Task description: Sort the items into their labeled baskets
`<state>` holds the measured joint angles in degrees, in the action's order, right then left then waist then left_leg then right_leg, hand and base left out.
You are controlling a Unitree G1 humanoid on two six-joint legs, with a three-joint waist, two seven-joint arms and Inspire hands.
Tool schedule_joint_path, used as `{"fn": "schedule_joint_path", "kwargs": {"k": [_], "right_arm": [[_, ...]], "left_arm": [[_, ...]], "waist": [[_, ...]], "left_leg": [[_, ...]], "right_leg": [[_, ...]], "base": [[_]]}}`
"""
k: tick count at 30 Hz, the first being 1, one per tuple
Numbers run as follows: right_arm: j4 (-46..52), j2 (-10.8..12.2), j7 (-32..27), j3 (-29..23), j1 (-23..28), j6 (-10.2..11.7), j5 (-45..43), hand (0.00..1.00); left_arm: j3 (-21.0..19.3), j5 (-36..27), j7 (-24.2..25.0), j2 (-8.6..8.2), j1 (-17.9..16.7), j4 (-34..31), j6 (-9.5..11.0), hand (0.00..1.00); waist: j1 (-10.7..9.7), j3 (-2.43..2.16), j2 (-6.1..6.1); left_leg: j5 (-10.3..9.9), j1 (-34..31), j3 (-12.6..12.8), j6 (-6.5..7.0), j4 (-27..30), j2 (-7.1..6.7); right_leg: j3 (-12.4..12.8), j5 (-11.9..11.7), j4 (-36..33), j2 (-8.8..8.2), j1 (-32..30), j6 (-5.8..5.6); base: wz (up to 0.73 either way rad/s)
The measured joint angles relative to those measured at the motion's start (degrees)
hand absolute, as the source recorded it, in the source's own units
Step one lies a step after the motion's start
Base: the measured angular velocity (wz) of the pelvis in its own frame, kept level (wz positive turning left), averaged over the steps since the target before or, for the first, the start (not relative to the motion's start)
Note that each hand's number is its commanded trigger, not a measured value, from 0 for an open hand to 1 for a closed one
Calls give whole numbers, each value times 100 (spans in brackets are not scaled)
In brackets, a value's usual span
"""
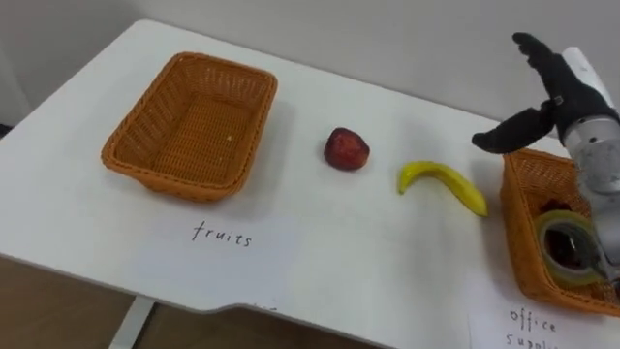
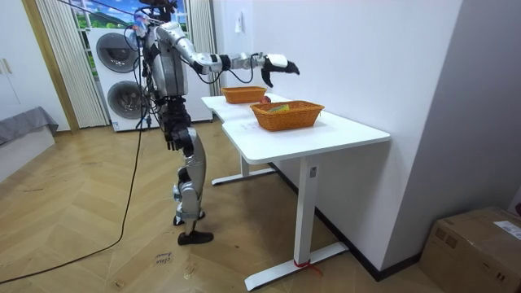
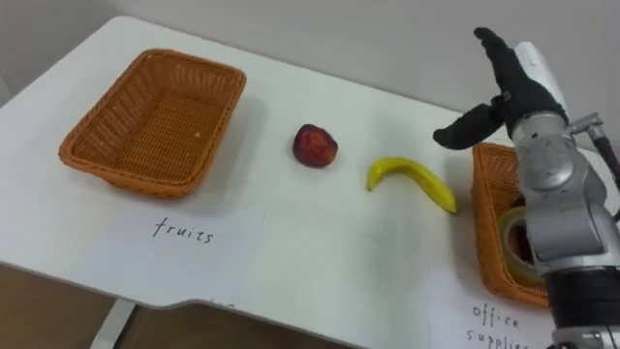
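A white table [image 1: 368, 252] bears left basket [image 1: 184, 186], right basket [image 1: 515, 242], apple [image 1: 346, 149], banana [image 1: 441, 182], paper labels [image 1: 223, 235].

Table [image 2: 350, 129]: white top on a white frame, set with one long side against the wall; taken here as the landmark.
Wall [image 2: 383, 57]: white, seen just behind the table.
First paper sheet [image 1: 228, 242]: white, handwritten in dark ink, laid flat on the table near its front edge.
Second paper sheet [image 1: 531, 328]: also handwritten, laid at the table's front edge, well apart from the first.
Washing machines [image 2: 120, 77]: two, stacked, seen beyond the table's far end.
Curtain [image 2: 57, 61]: pale, hung beside the machines, farther from the table.
Floor [image 2: 89, 252]: wood, laid in a herringbone pattern under and around the table.
Cardboard box [image 2: 479, 242]: set on the floor, a short way from the table's near end.
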<state>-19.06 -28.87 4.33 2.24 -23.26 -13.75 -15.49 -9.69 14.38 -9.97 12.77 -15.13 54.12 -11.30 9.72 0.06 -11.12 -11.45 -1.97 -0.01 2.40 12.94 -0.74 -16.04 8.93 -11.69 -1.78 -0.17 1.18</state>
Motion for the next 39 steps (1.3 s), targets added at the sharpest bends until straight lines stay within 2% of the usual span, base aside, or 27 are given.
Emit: {"fn": "schedule_joint_path", "kwargs": {"k": [2,5,7,9,16,20,23,30,39], "right_arm": [[-175,-6,4,205,-91,5,29,0],[-695,-7,16,478,-421,17,-39,0],[-999,-8,16,657,-690,17,-53,0],[-1100,-17,15,751,-765,18,-56,0],[-1255,-18,6,870,-783,60,-60,0],[-1518,-32,0,1144,-827,170,-109,0],[-1718,-32,7,1274,-860,172,-129,0],[-1912,-81,2,1287,-1004,208,-318,0],[-1915,-89,34,1287,-1029,243,-494,0]], "left_arm": [[72,-15,15,61,61,-27,7,0],[97,-14,14,78,232,-28,11,0],[218,-27,6,134,368,-21,23,0],[322,-29,-24,159,462,-14,28,0],[434,-45,-72,191,618,-7,93,0],[484,-134,-86,198,673,93,143,0],[555,-134,-85,198,674,99,147,0],[663,-134,-83,201,718,160,179,0],[662,-134,-81,206,823,247,182,0]], "waist": [[23,-4,-37],[60,13,-60],[88,43,-88],[122,52,-106],[174,78,-98],[181,84,-90],[189,94,-77],[188,114,-47],[192,108,-56]], "left_leg": [[31,-144,-34,-10,5,-1],[57,-263,-58,-19,4,-4],[61,-385,-59,-25,34,5],[61,-478,-59,-25,69,5],[64,-658,-71,-20,77,-1],[65,-741,-66,-20,80,0],[65,-767,-62,-20,75,-1],[69,-840,-49,-21,75,1],[70,-851,-32,-20,72,2]], "right_leg": [[-107,-16,3,-11,-102,19],[-132,-20,-1,-14,-215,24],[-127,-31,4,-7,-323,43],[-129,-37,5,-4,-406,48],[-131,-50,5,-7,-606,39],[-158,-50,8,-12,-698,39],[-159,-50,7,-13,-727,39],[-153,-52,8,-10,-804,42],[-133,-52,0,-8,-826,42]], "base": [[15],[6],[0],[0],[0],[0],[0],[0],[0]]}}
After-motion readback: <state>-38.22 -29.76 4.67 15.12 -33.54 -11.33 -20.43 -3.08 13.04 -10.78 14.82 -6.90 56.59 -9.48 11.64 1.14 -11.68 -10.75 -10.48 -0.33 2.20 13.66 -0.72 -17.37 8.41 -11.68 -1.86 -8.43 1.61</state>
